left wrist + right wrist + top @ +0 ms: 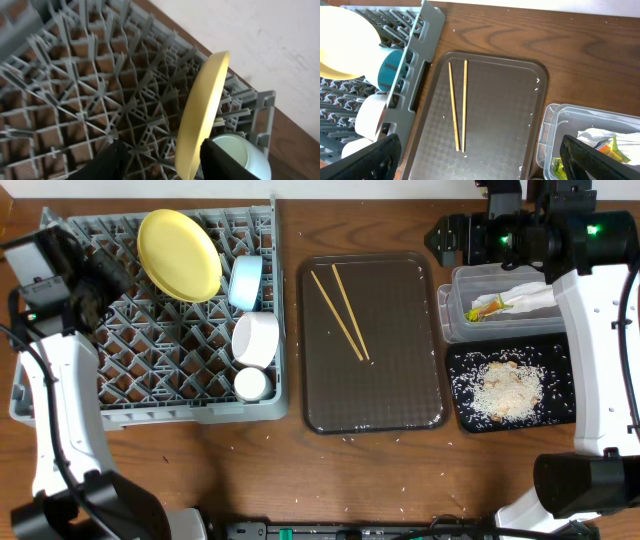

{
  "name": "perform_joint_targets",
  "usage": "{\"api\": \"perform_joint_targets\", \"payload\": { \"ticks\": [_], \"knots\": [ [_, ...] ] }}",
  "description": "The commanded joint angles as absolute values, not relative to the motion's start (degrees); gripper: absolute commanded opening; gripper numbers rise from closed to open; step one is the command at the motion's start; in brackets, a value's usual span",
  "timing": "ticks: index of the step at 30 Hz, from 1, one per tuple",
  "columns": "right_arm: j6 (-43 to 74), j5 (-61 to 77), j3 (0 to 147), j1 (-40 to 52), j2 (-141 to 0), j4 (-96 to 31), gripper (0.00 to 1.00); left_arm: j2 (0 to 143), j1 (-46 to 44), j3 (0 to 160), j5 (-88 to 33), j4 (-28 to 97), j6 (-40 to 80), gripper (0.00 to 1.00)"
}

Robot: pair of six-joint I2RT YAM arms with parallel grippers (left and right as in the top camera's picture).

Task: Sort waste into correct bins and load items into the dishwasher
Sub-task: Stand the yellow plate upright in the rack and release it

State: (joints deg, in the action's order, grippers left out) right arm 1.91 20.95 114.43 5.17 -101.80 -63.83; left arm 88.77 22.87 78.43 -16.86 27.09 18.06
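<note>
The grey dishwasher rack (pixel 150 350) holds the yellow plate (pixel 180 255) on edge, a light blue bowl (pixel 246 282), a white bowl (pixel 255 338) and a small white cup (pixel 251 384). My left gripper (pixel 98 280) hovers over the rack's left part. In its wrist view the gripper (pixel 167 162) is open, and the plate's rim (pixel 202 110) shows between the fingers beside the right one. Two chopsticks (pixel 340 310) lie on the brown tray (pixel 400 380). My right gripper (pixel 487 160) is wide open and empty above that tray's right side.
At the right, a clear tub (pixel 460 320) contains the snack wrapper (pixel 487 308) and the white napkin (pixel 530 298). Below it a black tray (pixel 560 360) holds a heap of rice (pixel 508 388). A few grains lie scattered on the wooden table.
</note>
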Motion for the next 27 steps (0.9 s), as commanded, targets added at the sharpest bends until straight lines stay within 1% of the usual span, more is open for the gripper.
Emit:
{"api": "perform_joint_targets", "payload": {
  "ticks": [1, 3, 7, 8, 10, 13, 19, 27],
  "knots": [
    [2.07, 20.80, 115.04, 5.65, -101.69, -63.90, 0.99, 91.46, 23.07, 78.22, -23.51, 27.29, 19.84, 0.40],
    [2.09, 20.80, 115.04, 5.65, -101.69, -63.90, 0.99, 92.88, 23.09, 78.22, -23.35, 27.11, 19.84, 0.30],
    [2.09, 20.80, 115.04, 5.65, -101.69, -63.90, 0.99, 96.14, 23.14, 78.22, -22.55, 26.26, 19.88, 0.19],
    [2.09, 20.80, 115.04, 5.65, -101.69, -63.90, 0.99, 96.79, 23.14, 78.22, -21.91, 26.20, 20.16, 0.14],
    [2.09, 20.80, 115.04, 5.65, -101.69, -63.90, 0.99, 98.15, 23.14, 78.22, -20.32, 26.26, 20.53, 0.10],
    [2.09, 20.80, 115.04, 5.65, -101.69, -63.90, 0.99, 99.39, 23.14, 78.22, -19.07, 26.22, 20.80, 0.08],
    [2.09, 20.80, 115.04, 5.65, -101.69, -63.90, 0.99, 99.79, 22.94, 78.22, -18.87, 24.73, 21.12, 0.08],
    [2.09, 20.80, 115.04, 5.65, -101.69, -63.90, 0.99, 99.79, 21.23, 78.22, -23.49, 21.30, 20.86, 0.08]
  ]
}}
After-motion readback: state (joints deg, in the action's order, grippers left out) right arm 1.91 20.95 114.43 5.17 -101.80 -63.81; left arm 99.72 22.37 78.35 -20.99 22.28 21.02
